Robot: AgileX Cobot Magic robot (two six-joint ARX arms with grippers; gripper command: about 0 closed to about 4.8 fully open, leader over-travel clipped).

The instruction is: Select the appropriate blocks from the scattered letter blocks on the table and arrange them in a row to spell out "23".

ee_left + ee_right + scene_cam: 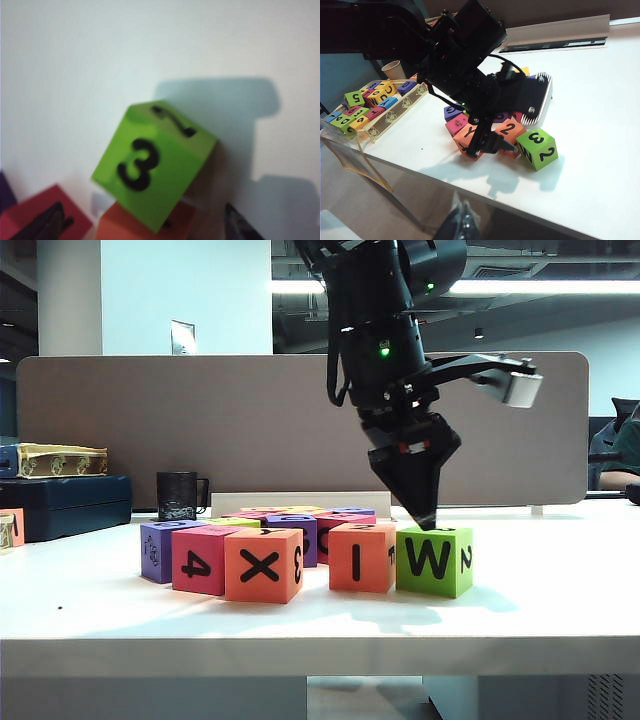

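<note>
Green letter block (434, 560), front face W, top face 3 (138, 165): right end of the near row on the white tabletop (560, 590), touching the orange I block (361, 557). Left pincer (425, 512): poised just above it, jaws spread, empty. Right pincer (462, 222): off the near edge; shut, empty.

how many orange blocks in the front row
2: orange X block left of middle, orange I block beside the green W block under the left tool. Others may hide behind.

white table (560, 600) w/ clustered letter blocks (264, 563), green block (433, 560) at end.
</note>
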